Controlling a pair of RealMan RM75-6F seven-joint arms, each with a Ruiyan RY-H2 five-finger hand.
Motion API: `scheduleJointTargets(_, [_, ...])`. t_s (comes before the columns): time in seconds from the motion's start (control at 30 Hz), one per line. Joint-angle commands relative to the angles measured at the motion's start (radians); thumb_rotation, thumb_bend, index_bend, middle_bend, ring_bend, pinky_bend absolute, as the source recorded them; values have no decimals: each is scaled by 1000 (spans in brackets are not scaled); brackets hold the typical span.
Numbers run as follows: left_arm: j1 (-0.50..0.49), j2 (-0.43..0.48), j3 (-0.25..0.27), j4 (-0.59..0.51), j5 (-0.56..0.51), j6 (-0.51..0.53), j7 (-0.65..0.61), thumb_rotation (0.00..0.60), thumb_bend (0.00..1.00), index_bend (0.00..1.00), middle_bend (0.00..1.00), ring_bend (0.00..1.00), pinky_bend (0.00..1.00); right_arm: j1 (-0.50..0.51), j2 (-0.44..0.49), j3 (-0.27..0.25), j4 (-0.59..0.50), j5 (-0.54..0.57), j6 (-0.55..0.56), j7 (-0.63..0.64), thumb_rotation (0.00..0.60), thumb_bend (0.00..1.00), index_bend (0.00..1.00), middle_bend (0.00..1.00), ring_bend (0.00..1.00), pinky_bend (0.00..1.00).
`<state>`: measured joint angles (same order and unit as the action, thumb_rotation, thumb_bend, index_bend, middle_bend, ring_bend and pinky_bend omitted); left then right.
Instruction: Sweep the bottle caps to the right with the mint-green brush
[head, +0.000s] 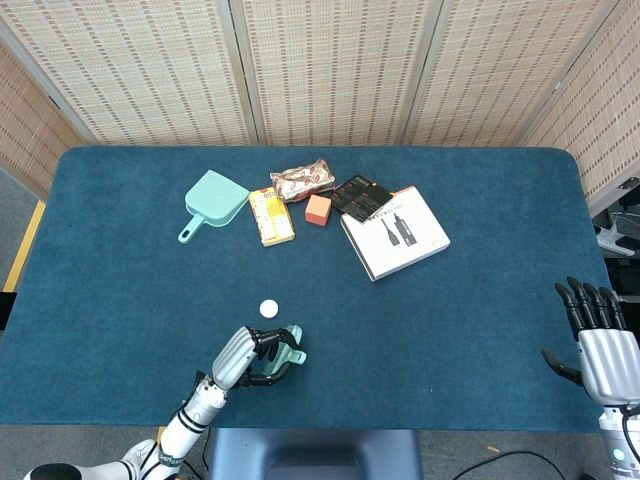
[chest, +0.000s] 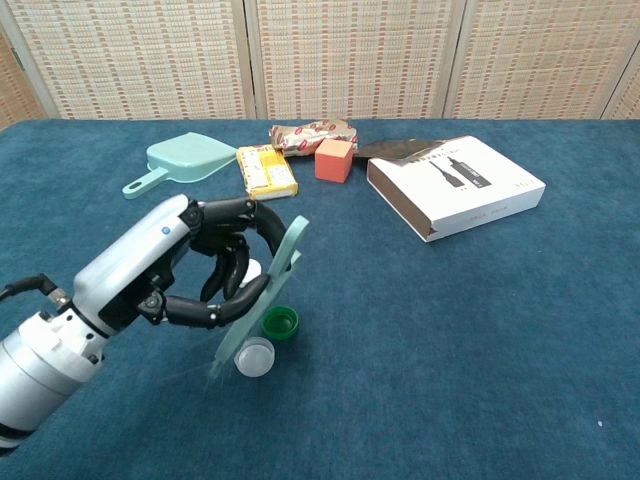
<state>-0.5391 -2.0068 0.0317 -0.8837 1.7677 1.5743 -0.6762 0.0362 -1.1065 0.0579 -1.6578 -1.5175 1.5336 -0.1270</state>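
Risk sits mainly with the white cap (head: 268, 309) lying alone on the cloth, just far of the left hand (head: 252, 357): in my judgement the stroke may pass it by, so it would need a second pass. The left hand grips the mint-green brush (chest: 263, 288) with its fingers wrapped round the handle, bristles low toward the near side, and two caps lie at the blade, the green cap (chest: 280, 321) and a clear cap (chest: 254, 356) just near of it. A brush tilted this steeply could ride over the clear cap or flick it sideways instead of pushing it right. The right hand (head: 604, 345) hangs at the near right corner, fingers straight and apart, holding nothing. The table (head: 480, 300) is covered in dark blue napped cloth, which probably drags on light caps. Far across it lie a mint-green dustpan (head: 210, 202), a yellow packet (head: 271, 216), an orange block (head: 318, 208) and a white box (head: 395, 232), well apart from the sweep. Woven screens (head: 320, 70) close the room behind.
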Motion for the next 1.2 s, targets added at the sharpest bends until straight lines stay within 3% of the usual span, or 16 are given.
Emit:
scheduleJointTargets(0.03, [-17, 16, -42, 11, -10, 18, 49, 600, 873, 705, 839, 680, 795, -2, 1, -1, 0, -3, 3, 2, 600, 148, 0, 0, 0, 0])
scheduleJointTargets(0.27, [-34, 13, -101, 134, -88, -42, 62, 600, 873, 705, 839, 680, 795, -3, 0, -5, -2, -10, 2, -2, 600, 148, 0, 0, 0, 0])
scheduleJointTargets(0.57, [-56, -34, -76, 248, -100, -112, 27, 600, 872, 705, 839, 679, 795, -2, 0, -4, -1, -8, 0, -2, 600, 148, 0, 0, 0, 0])
scheduleJointTargets(1.03, [-89, -34, 22, 97, 5, -77, 27, 600, 867, 707, 839, 679, 795, -7, 5, -5, -3, -9, 4, 4, 600, 149, 0, 0, 0, 0])
scheduleJointTargets(1.2, [-97, -40, 14, 100, 36, -19, 116, 600, 866, 706, 839, 679, 795, -10, 10, -7, -6, -9, 5, 8, 600, 148, 0, 0, 0, 0])
